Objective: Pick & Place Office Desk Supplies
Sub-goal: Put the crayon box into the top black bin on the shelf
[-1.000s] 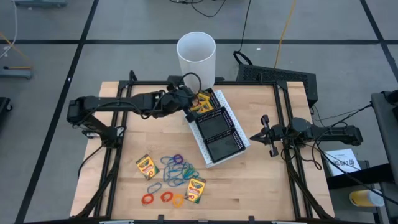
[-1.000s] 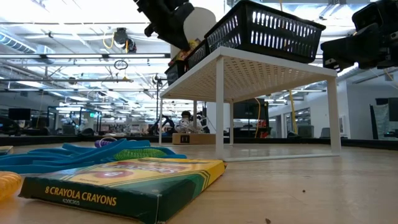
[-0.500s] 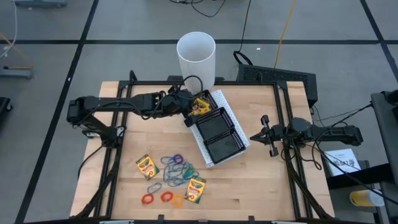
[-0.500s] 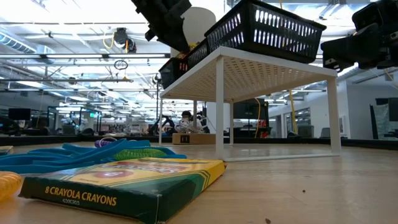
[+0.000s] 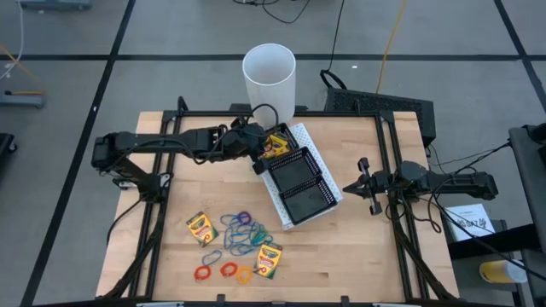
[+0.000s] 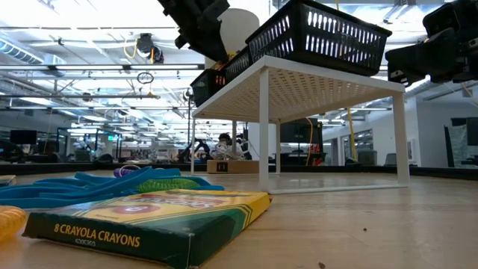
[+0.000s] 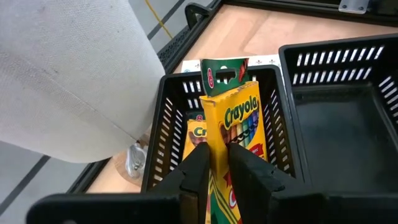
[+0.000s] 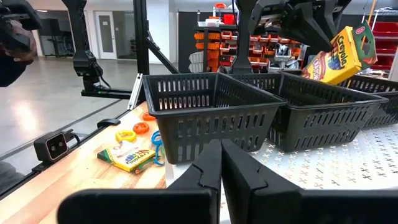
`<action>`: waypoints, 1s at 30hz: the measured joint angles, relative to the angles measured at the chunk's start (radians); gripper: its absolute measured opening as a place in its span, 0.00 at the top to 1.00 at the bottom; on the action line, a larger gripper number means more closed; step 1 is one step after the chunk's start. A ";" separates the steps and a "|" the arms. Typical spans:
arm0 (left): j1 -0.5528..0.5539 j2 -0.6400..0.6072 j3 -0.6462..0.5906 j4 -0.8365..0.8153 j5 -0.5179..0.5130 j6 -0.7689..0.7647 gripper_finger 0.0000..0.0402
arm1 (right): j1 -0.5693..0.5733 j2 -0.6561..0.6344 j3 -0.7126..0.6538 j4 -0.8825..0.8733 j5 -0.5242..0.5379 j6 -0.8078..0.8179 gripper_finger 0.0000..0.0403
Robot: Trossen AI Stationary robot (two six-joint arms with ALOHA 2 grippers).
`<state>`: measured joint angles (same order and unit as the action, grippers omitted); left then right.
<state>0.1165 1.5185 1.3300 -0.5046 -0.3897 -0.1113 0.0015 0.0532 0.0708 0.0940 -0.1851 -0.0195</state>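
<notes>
Our left hand still pinches a crayon box over the tray end by the cup, ready to drop it; our right hand, closed, waits beside the tray.

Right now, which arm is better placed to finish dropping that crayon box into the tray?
Left: its tool already straddles the yellow-and-green crayon box over the black mesh tray's end compartment.

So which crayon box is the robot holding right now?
Find the black mesh tray on the white stand, beside the tall white cup. In its compartment nearest the cup, one crayon box stands up, tilted, between the left end effector fingers; another lies beside it.
</notes>
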 joint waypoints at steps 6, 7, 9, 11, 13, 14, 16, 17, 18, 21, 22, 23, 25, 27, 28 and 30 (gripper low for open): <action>-0.006 0.000 0.000 0.000 -0.001 0.029 0.81 | 0.000 0.000 0.000 0.000 0.000 0.000 1.00; -0.009 0.000 0.000 0.000 -0.004 0.038 0.79 | 0.000 0.000 0.000 0.000 0.000 0.000 1.00; -0.015 0.000 0.000 0.002 -0.016 0.054 0.74 | 0.000 0.000 0.000 0.000 0.000 0.000 1.00; -0.019 0.000 0.000 0.006 -0.040 0.056 0.67 | 0.000 0.000 0.000 0.000 0.000 0.000 1.00; -0.021 0.000 0.000 0.013 -0.055 0.062 0.60 | 0.000 0.000 0.000 0.000 0.000 0.000 1.00; -0.021 0.000 0.000 0.020 -0.056 0.071 0.57 | 0.000 0.000 0.000 0.000 0.000 0.000 1.00; -0.021 -0.008 -0.001 0.038 -0.056 0.092 0.53 | 0.000 0.000 0.000 0.000 0.000 0.000 1.00; -0.021 -0.013 -0.001 0.046 -0.057 0.105 0.51 | 0.000 0.000 0.000 0.000 0.000 0.000 1.00; -0.024 -0.017 -0.001 0.066 -0.057 0.121 0.49 | 0.000 0.000 0.000 0.000 0.000 0.000 1.00; -0.035 -0.048 -0.002 0.089 -0.057 0.144 0.45 | 0.000 0.000 0.000 0.000 0.000 0.000 1.00; -0.041 -0.062 -0.002 0.102 -0.057 0.144 0.44 | 0.000 0.000 0.000 0.000 0.000 0.000 1.00; -0.048 -0.081 -0.002 0.105 -0.057 0.141 0.44 | 0.000 0.000 0.000 0.000 0.000 0.000 1.00; -0.065 -0.121 -0.002 0.093 -0.057 0.128 0.43 | 0.000 0.000 0.000 0.001 0.000 0.000 1.00; -0.087 -0.167 -0.002 0.072 -0.056 0.102 0.43 | 0.000 0.000 0.000 0.000 0.000 0.000 1.00; -0.099 -0.190 -0.002 0.051 -0.056 0.083 0.43 | 0.000 0.000 0.000 0.000 0.000 0.000 1.00; -0.122 -0.236 -0.002 0.013 -0.056 0.042 0.43 | 0.000 0.000 0.000 0.000 0.000 0.000 1.00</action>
<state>-0.0056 1.2828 1.3283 -0.4914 -0.4454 -0.0694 0.0013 0.0536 0.0708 0.0940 -0.1852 -0.0196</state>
